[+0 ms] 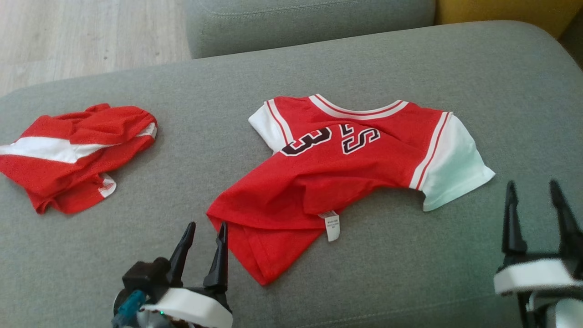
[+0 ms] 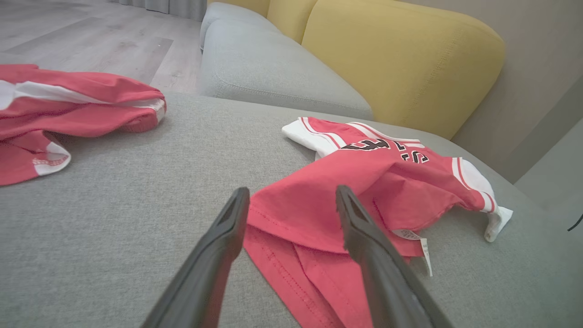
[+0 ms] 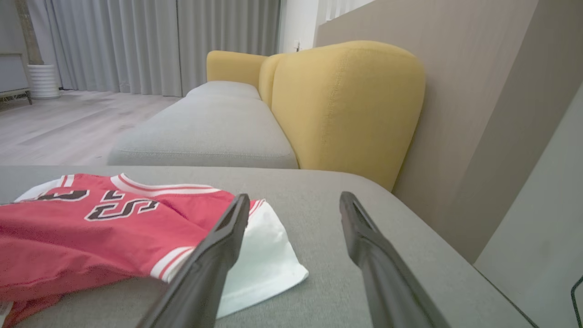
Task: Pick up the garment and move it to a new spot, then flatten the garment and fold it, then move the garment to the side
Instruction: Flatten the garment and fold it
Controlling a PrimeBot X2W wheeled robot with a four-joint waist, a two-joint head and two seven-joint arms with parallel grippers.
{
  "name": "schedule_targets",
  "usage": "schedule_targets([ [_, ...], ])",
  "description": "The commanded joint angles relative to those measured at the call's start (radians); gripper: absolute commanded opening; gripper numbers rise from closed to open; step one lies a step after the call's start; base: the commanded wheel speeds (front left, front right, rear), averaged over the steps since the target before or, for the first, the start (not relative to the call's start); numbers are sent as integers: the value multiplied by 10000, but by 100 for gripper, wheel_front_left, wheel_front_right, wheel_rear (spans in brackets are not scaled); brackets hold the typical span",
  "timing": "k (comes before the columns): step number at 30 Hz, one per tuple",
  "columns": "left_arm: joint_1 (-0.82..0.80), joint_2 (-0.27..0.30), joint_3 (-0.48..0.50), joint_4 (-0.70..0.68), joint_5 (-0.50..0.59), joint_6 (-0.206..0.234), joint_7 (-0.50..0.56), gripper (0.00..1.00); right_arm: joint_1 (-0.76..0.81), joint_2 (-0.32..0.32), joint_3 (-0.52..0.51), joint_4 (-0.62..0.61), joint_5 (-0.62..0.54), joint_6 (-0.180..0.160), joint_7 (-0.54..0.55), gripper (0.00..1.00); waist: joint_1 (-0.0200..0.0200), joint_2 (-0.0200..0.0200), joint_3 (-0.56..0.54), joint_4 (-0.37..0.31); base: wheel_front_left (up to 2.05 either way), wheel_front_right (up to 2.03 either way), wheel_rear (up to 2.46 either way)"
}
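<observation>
Two pincers, both wide open and holding nothing: the left pincer (image 1: 207, 225) sits just beside the lower hem corner (image 1: 262, 255) of the jersey (image 1: 346, 173), and the right pincer (image 1: 533, 184) hovers near its white sleeve (image 1: 451, 168). The jersey lies mid-way across the grey sofa cushion (image 1: 182, 182), collar on the far side from the robot, number side up, well apart from the other red garment (image 1: 77, 155) bunched up over on the left. Looks to me like the flattening step, since the top half is fairly spread out but the bottom is a mess: the hem is folded over on itself and the care label (image 1: 331, 224) is flipped out on top. My take for doing it well: the left one grabs only the top layer at that hem corner, the right one goes for the hem on its own side below the sleeve, not the sleeve itself. Then pull gently apart and toward the robot so the fold rolls out. The fabric looks light and slippery, so pinch low and don't yank
</observation>
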Motion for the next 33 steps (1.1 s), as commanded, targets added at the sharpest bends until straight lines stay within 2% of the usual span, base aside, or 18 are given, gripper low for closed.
schedule_targets([
  [1,-329,-39,288,-310,97,-17,-122,100,-210,-71,208,-271,81,-7,-182,100,0,0,-1,-21,0,0,0],
  [5,-328,-39,259,-279,115,-29,-122,100,-152,-69,242,-35,224,-7,-485,100,0,0,-26,-108,0,0,0],
  [12,-308,-40,205,-170,122,-48,-122,100,46,-68,901,-171,306,-7,-502,100,0,0,-153,-85,0,0,0],
  [23,-503,-40,-119,-22,267,-73,-122,100,161,-67,1308,-69,544,-7,-504,100,0,0,-143,14,0,0,0],
  [33,-1473,-40,-1083,1375,624,-276,-122,100,119,-67,1740,81,850,-7,-505,100,0,0,131,-297,0,0,0],
])
